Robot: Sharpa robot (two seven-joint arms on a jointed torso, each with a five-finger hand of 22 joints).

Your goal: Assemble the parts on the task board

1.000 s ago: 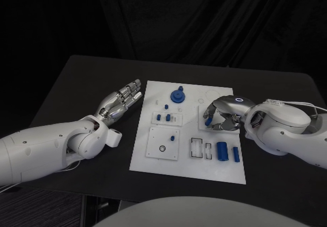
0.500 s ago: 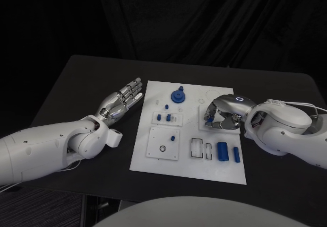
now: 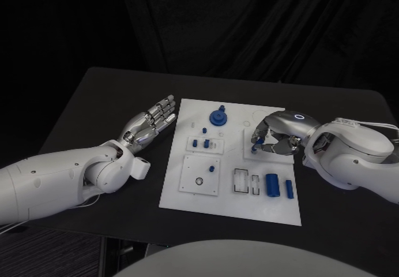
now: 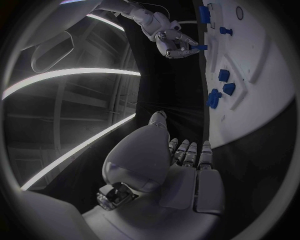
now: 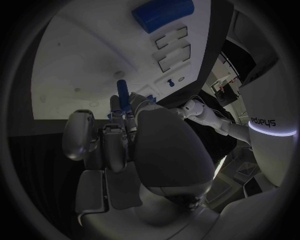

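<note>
- Two hands show from the head camera: the left hand (image 3: 150,124) is held above the table (image 3: 91,109) just beside the left edge of the white task board (image 3: 233,202), fingers straight and apart, holding nothing.
- From the head view the right hand (image 3: 274,140) hangs over the board's right side with its fingers curled down; a small blue peg (image 3: 254,148) peeks out at the fingertips, but how it is gripped is hard to read there.
- Closer in, the right wrist view shows the blue peg (image 5: 122,92) pinched between the fingertips (image 5: 112,107), standing out toward the board (image 5: 81,65), with a large blue cylinder (image 5: 161,14) lying farther along the plate.
- Seen from the side in the left wrist view, the right hand (image 4: 174,44) holds the peg (image 4: 199,47) just clear of the board's surface (image 4: 262,75); whether it touches cannot be told.
- Other blue parts in the head view: a round gear (image 3: 218,118) near the far edge, two short pegs (image 3: 199,142) in the middle block, and two cylinders (image 3: 278,184) lying near the right edge.
</note>
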